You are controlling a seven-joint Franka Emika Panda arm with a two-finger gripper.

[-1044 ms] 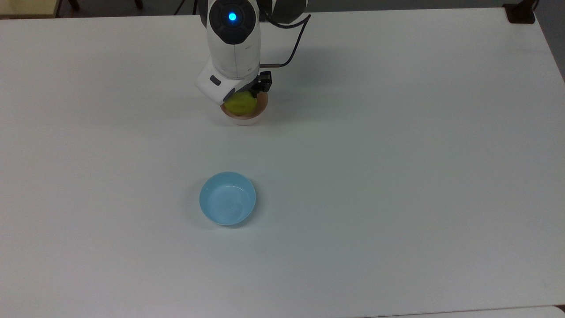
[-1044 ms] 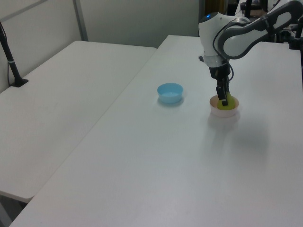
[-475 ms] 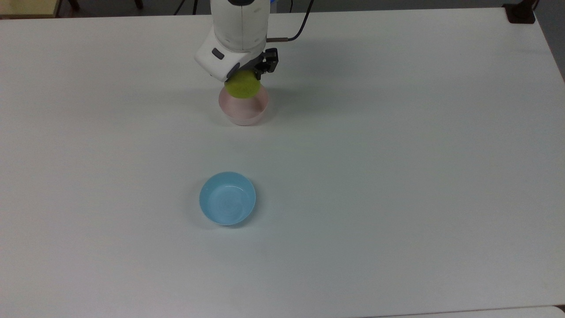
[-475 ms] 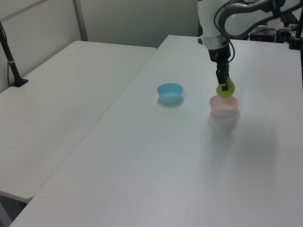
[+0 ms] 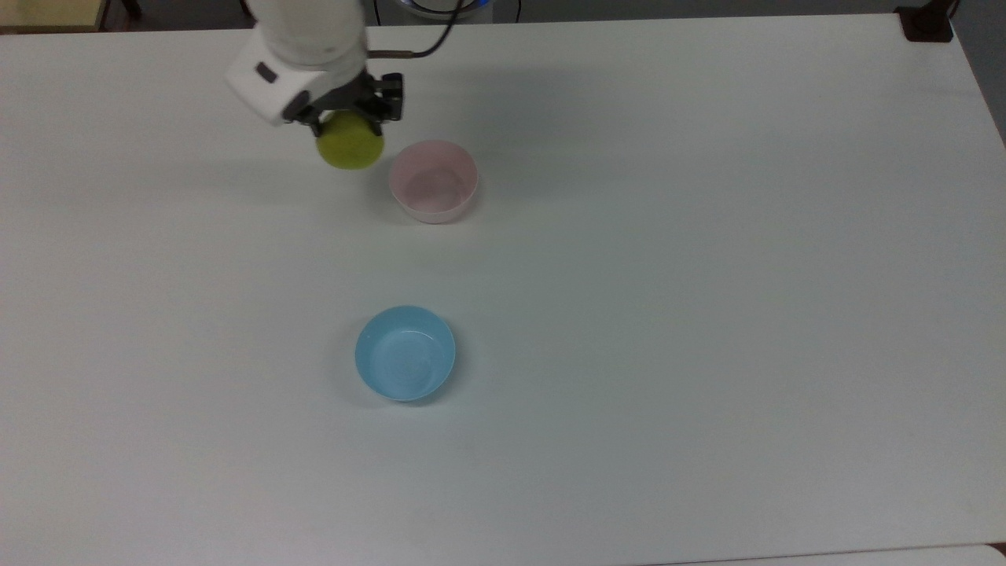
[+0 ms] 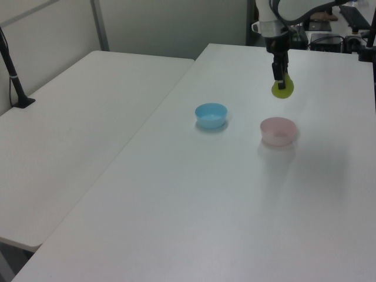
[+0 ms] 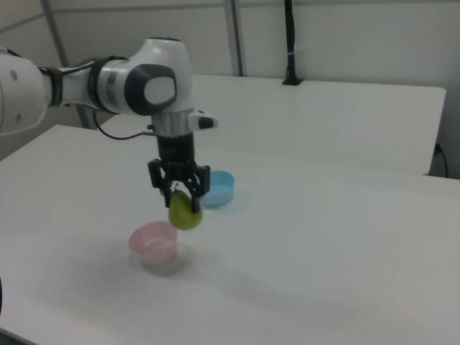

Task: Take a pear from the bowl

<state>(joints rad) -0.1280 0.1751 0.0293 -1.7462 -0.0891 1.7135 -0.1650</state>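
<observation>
My gripper (image 5: 346, 118) (image 6: 281, 81) (image 7: 180, 192) is shut on the yellow-green pear (image 5: 350, 145) (image 6: 283, 90) (image 7: 185, 211), which hangs in the air well above the table. The pale pink bowl (image 5: 433, 181) (image 6: 278, 130) (image 7: 153, 243) stands on the table with nothing in it. In the top view the pear is to the left of the bowl and clear of its rim. In the right view the pear hangs above and to the right of the bowl.
A light blue bowl (image 5: 405, 354) (image 6: 211, 115) (image 7: 218, 187) stands on the white table (image 5: 707, 275), apart from the pink one. A second white table (image 6: 70, 129) adjoins it in the left view, with a black post (image 6: 13, 70) at its edge.
The gripper lifted the pear out of the pink bowl, then carried it higher and toward the top view's left, leaving the bowl bare. Neither bowl moved.
</observation>
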